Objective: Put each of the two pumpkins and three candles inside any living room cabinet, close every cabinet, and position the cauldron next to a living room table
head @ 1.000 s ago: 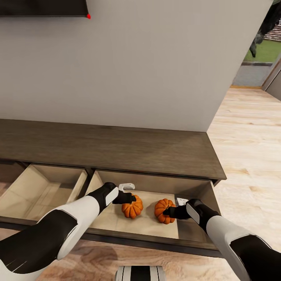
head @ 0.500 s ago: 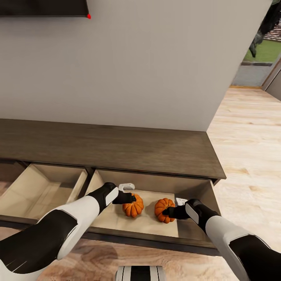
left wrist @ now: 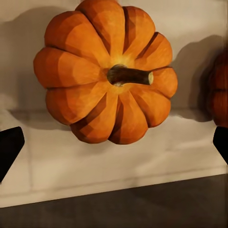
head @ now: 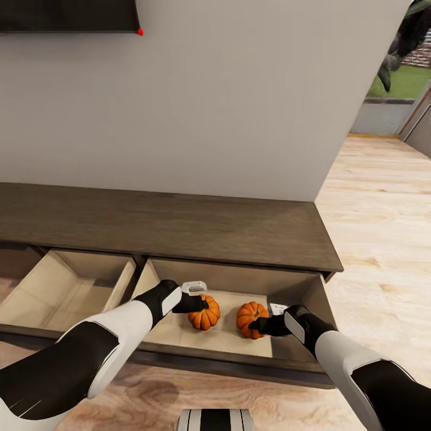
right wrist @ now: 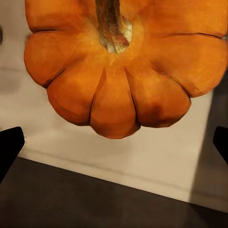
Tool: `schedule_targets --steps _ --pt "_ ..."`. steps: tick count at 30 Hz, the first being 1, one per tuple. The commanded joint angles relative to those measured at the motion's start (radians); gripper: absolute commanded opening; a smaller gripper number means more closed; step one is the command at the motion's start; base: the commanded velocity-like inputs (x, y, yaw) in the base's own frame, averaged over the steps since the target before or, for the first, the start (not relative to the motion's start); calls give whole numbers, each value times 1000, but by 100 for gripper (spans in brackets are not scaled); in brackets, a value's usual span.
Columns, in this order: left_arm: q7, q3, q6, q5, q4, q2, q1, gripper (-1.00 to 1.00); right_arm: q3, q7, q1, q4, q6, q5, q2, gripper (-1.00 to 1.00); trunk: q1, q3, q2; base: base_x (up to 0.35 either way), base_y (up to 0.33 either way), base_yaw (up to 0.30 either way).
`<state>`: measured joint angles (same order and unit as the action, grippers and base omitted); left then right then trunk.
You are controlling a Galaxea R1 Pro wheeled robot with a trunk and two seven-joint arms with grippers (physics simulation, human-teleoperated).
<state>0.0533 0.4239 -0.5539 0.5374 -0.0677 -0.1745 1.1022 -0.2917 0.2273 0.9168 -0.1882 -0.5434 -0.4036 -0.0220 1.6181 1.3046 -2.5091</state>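
Both pumpkins [head: 204,313] now rest on the pale floor of the cabinet [head: 179,230] drawer. My left pincer [head: 202,304] and right pincer [head: 254,326] have let go, jaws spread wide above them. Candles come next, I reckon.

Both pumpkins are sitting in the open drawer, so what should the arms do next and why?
Probably lift both hands straight up out of the drawer. Each pumpkin rests on the drawer floor, and in each wrist view the fingertips stand wide apart, touching nothing. Left hand and right hand hang beside them, so clearing out lets the drawer be shut.
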Motion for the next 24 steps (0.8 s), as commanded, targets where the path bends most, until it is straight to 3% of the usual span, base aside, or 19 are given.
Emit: schedule_targets --steps 1,6,10,14,24 --pt "2 9 -3 6 0 0 1 100 -7 1 0 -2 -4 -6 -1 100 -1 -3 0 -1 0 0" --pt "0 9 -17 6 -3 0 1 100 -7 1 0 -2 -10 -6 0 100 -3 -23 1 0 0 0" --pt "-3 10 -89 6 -9 0 1 100 -6 1 0 -2 -13 -6 8 100 -5 -38 2 0 0 0" --pt "-5 9 -117 6 -10 0 1 100 -5 0 0 -2 -19 -6 13 100 -6 -54 3 0 0 0" --pt "-7 8 -188 6 -9 0 1 100 0 0 1 -3 -128 -9 13 100 -11 -92 5 0 0 0"
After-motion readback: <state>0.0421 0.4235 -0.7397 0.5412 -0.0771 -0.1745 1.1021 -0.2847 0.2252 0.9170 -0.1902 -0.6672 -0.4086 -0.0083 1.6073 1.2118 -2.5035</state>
